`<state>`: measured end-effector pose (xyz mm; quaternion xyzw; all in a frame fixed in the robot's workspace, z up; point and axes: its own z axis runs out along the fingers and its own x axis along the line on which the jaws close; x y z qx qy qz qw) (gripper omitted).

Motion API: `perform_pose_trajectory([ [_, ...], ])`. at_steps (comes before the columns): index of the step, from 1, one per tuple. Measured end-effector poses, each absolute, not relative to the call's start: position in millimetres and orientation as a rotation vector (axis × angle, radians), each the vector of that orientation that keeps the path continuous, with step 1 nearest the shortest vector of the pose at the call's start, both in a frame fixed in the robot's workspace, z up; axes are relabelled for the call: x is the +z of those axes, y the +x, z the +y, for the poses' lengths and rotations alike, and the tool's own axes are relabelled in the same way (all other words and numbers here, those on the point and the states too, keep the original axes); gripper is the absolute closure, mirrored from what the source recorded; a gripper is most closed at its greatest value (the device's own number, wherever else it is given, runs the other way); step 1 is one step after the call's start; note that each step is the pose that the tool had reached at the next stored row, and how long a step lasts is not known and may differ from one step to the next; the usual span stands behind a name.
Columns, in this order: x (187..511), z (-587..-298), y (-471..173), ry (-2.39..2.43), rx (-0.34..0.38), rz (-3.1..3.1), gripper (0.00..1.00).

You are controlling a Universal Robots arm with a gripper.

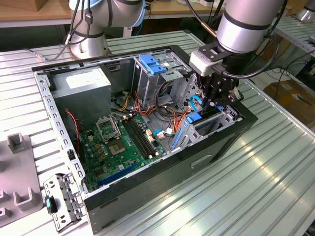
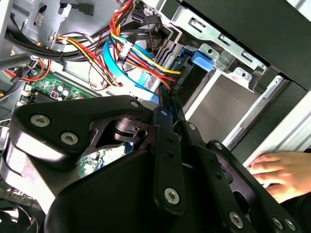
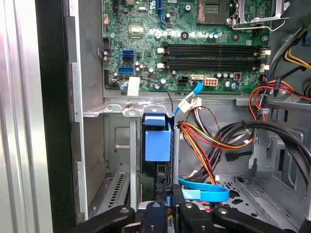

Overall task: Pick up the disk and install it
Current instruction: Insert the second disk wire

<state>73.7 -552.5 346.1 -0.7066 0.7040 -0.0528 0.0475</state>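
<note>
Gripper [image 1: 220, 101]: closed on the disk's edge, at the top of the drive bay.
Disk [image 3: 158, 141]: standing on edge in the drive bay, blue rail showing, beside the motherboard [image 1: 120, 142].
Hand [image 2: 282, 170]: resting beside the case.
Counter [image 1: 256, 191]: carries the case.

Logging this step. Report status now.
Gripper shut on the disk. Disk on edge in the drive bay. Blue cable close beside; a hand rests by the case.
</note>
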Motion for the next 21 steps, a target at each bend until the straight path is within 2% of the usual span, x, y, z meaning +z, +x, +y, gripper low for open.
perform_pose_trajectory([
  [21, 339.6, -554.7, 73.7, -2.153, -0.157, 2.146, 0.83],
])
